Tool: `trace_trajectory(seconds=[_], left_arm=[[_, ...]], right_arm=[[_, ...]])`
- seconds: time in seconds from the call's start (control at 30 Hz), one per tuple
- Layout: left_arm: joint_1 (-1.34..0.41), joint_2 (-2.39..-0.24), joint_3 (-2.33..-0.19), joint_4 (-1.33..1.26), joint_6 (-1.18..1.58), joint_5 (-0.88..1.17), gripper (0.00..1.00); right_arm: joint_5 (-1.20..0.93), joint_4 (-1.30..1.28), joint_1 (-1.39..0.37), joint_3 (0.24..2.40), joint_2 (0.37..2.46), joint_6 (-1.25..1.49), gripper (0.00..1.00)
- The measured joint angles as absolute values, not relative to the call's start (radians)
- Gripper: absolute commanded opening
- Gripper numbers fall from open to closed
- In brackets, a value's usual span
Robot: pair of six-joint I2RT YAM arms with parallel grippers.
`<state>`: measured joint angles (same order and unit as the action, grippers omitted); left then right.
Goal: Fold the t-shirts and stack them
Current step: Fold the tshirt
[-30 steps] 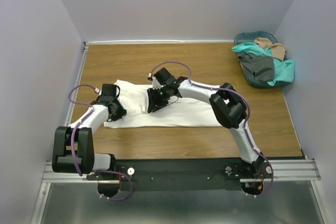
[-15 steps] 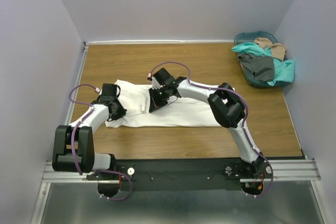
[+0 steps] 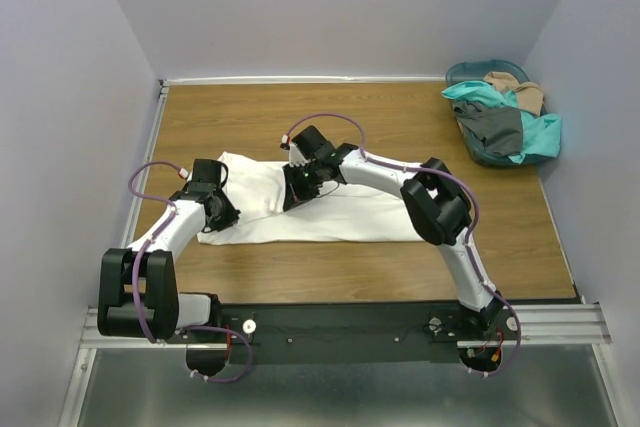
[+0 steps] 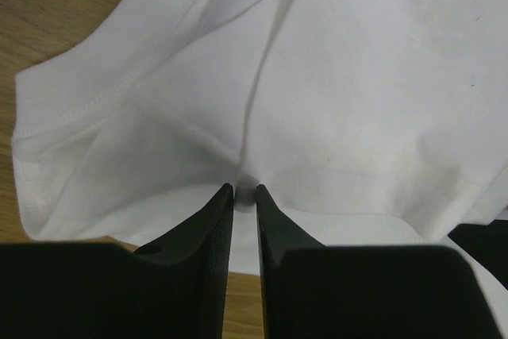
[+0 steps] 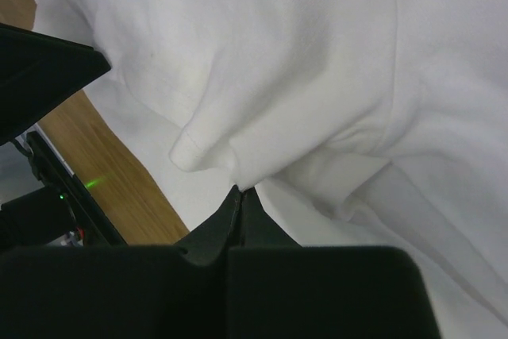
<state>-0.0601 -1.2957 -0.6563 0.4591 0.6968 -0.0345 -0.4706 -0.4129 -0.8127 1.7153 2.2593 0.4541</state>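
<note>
A large white t-shirt (image 3: 345, 215) lies spread on the wooden table (image 3: 400, 127). My left gripper (image 3: 230, 218) sits at its left end. In the left wrist view its fingers (image 4: 214, 228) stand close together, and creases in the white t-shirt (image 4: 357, 77) run into the tips of the left gripper (image 4: 244, 189). My right gripper (image 3: 290, 203) is over the shirt's middle-left. It is shut on a raised fold of the white t-shirt (image 5: 262, 77), pinched at the tips of the right gripper (image 5: 240, 190). Teal (image 3: 472, 96), dark grey (image 3: 497, 127) and tan (image 3: 522, 89) t-shirts lie heaped at the back right.
A round teal basket (image 3: 462, 72) holds the heap at the table's back right corner, near the right wall. Grey walls close the table in on three sides. A metal rail (image 3: 560, 325) with both arm bases runs along the near edge.
The right gripper has closed on the white t-shirt, and the left is still closing. The right gripper has drawn slightly toward the back, lifting a fold. The left arm has shifted a little.
</note>
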Motion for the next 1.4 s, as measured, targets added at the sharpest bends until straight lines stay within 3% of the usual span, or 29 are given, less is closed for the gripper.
trace_trajectory(seconds=[0.17, 0.2, 1.4], left_arm=[[-0.06, -1.296, -0.656, 0.459, 0.699, -0.035, 0.01], [-0.06, -1.296, -0.656, 0.459, 0.702, -0.035, 0.0], [-0.06, -0.997, -0.628, 0.65, 0.749, 0.004, 0.0]], right_arm=[[-0.458, -0.413, -0.813, 1.711, 2.223, 0.45, 0.0], [-0.457, -0.413, -0.813, 1.711, 2.22, 0.448, 0.0], [-0.386, -0.493, -0.812, 1.612, 2.124, 0.374, 0.0]])
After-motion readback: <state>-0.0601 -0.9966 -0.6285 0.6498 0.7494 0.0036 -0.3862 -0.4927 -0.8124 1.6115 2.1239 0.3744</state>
